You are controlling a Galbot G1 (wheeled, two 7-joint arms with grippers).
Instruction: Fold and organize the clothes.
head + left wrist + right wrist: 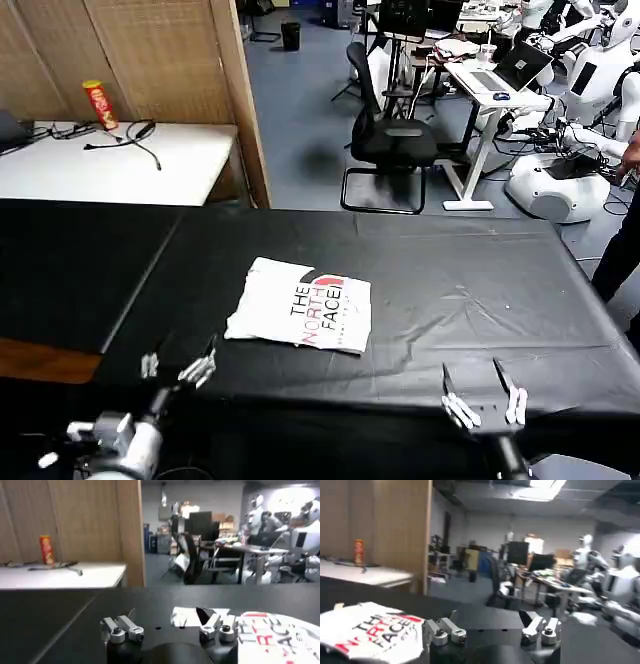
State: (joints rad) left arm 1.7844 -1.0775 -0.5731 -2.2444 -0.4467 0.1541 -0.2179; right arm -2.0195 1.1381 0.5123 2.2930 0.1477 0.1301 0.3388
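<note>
The white T-shirt [302, 305] lies folded into a small rectangle on the black table [450, 280], its black and red "THE NORTH FACE" print facing up. My left gripper [178, 365] hovers open over the table's near edge, to the shirt's near left, empty. My right gripper [482, 385] is open at the near edge to the shirt's right, holding nothing. The shirt [270, 632] lies to the right of my left gripper [167, 617] in the left wrist view. In the right wrist view the shirt [370, 630] lies beside my right gripper [487, 617].
A white side table [110, 160] with cables and a red can [100, 104] stands at the back left beside a wooden partition [240, 90]. An office chair [390, 140], desks and other robots [570, 170] stand behind the black table.
</note>
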